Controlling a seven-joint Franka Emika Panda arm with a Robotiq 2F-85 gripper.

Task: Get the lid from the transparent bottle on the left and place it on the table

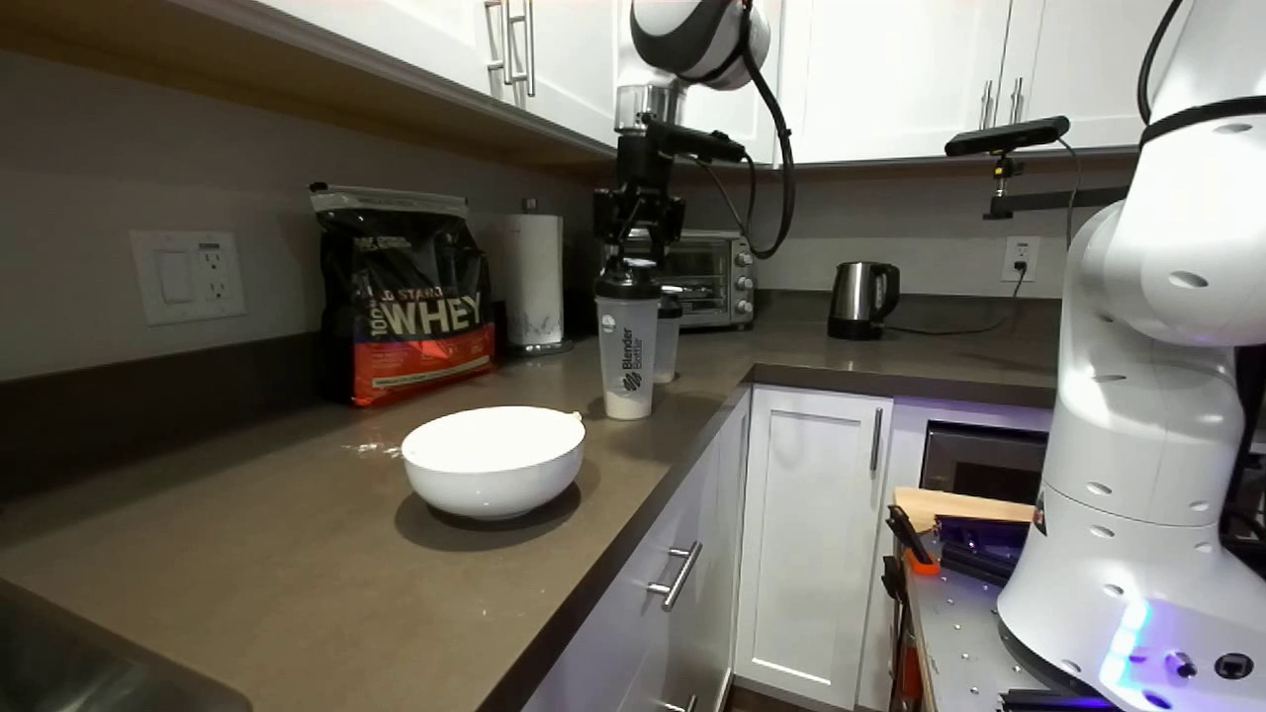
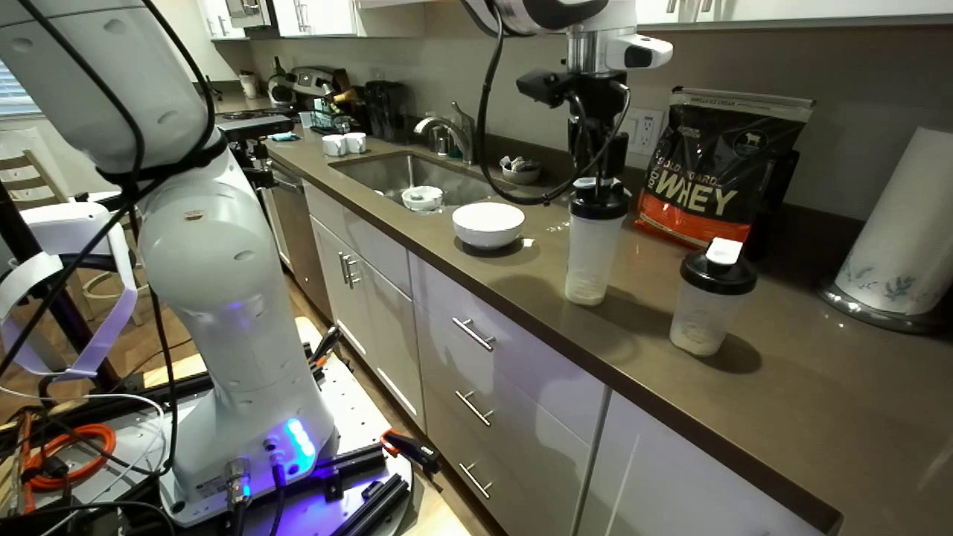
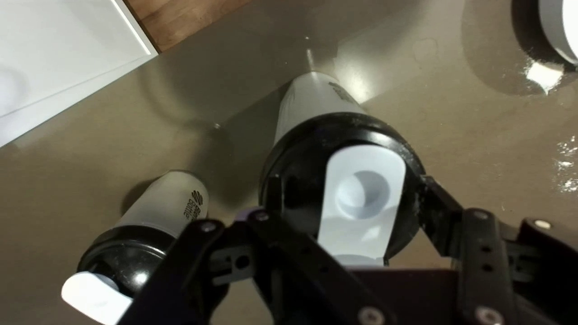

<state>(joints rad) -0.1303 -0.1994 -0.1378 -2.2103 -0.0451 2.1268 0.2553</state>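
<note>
wrist view: bowl [image 3: 559,27] cropped | exterior view: shorter bottle [image 1: 669,341] partly hidden

Glossy lid [image 2: 598,206], plastic bottle [image 2: 592,257], smooth counter [image 1: 287,539]

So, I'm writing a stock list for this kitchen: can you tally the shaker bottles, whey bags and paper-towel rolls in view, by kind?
Blender Bottle shakers: 2
Whey bag: 1
Paper-towel roll: 1
Total: 4

Grey wall [image 1: 79,148], white cupboards [image 1: 890,59] up high, white doors [image 1: 816,534] down low. Brown wood floor [image 3: 180,18] (just a patch of it in the wrist view). In an exterior view, a wooden chair [image 2: 46,175] and a stripy window [image 2: 10,89].
</note>
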